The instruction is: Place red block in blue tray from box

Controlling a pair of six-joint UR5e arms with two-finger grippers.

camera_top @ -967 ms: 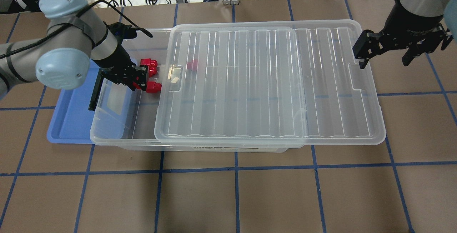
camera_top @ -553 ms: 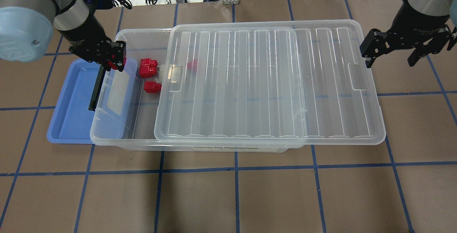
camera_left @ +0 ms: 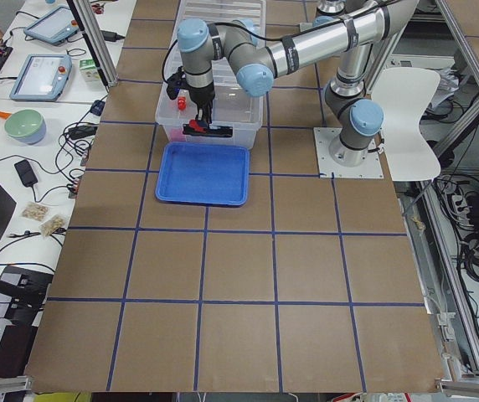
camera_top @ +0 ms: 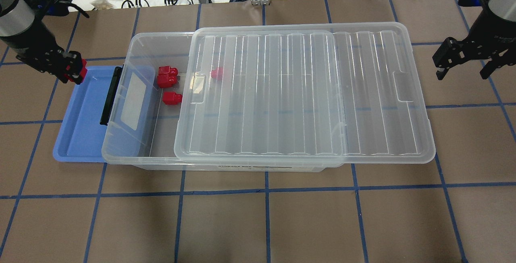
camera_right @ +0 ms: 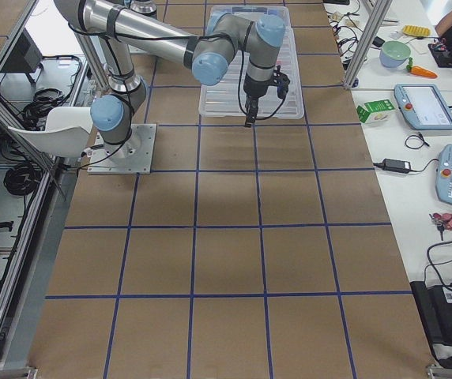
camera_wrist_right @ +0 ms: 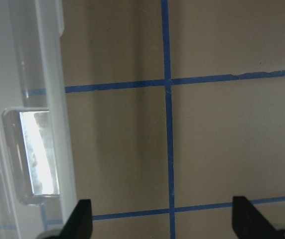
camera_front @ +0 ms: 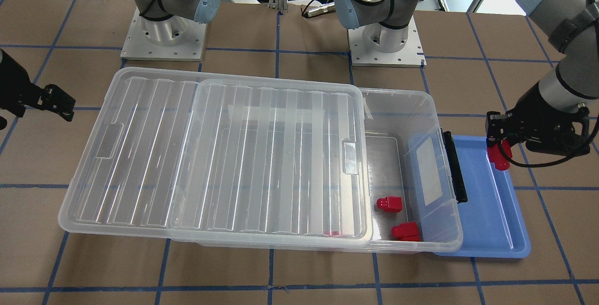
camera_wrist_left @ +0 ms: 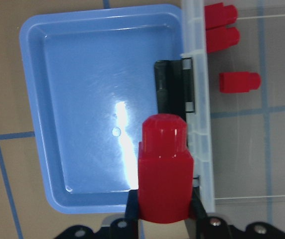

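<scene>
Plastic red block, round-topped, pinched in left gripper above corner of glossy blue tray; right gripper spread.

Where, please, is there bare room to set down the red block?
The blue tray is bare inside, from its outer rim to the black handle of the box. The box's open end is crowded: three loose blocks sit between its end wall and the lid.
</scene>
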